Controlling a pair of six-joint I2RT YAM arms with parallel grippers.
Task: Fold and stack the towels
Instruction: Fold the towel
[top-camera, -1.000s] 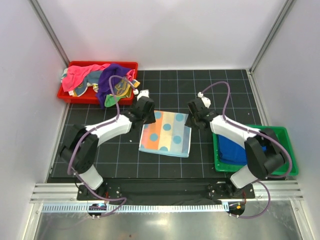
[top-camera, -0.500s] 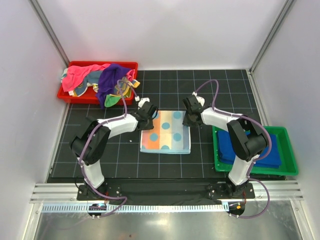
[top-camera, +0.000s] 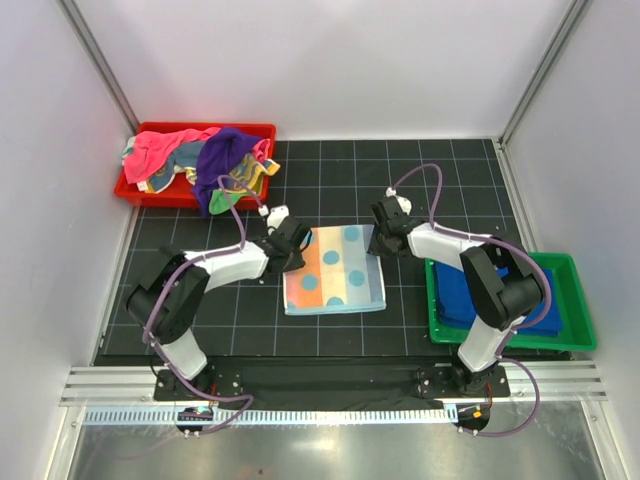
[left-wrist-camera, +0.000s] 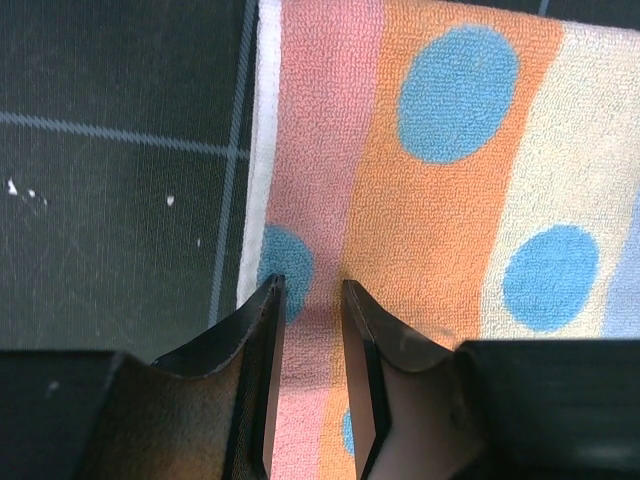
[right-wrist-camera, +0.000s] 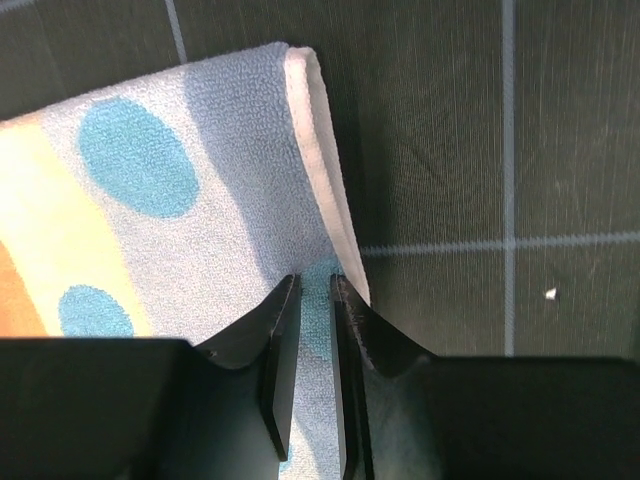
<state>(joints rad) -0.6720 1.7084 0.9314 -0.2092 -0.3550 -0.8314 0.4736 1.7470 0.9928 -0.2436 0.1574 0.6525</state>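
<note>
red tray (top-camera: 135, 190): sitting far left, holding the loose towels (top-camera: 215, 160) that are waiting their turn, well apart from the work
left gripper (left-wrist-camera: 311, 288): pressing down at the left edge of the polka-dot towel (top-camera: 335, 272); jaws standing narrow with the pink stripe showing between them; whether they are pinching cloth or only straddling it, i cannot tell
polka-dot towel: lying flat on the black mat (top-camera: 450, 180) between the two arms, so each one is reaching a side edge
heading: stripes running far to near, far end tipping slightly left; outline looking near square, a touch wider across, so no clear long axis
right gripper (right-wrist-camera: 314, 282): resting on the right edge, a little nearer than the far corner, just inside the white hem, likely for a fold
green tray (top-camera: 580, 300): waiting at the right, carrying a folded blue towel (top-camera: 455, 295), probably the stack
</note>
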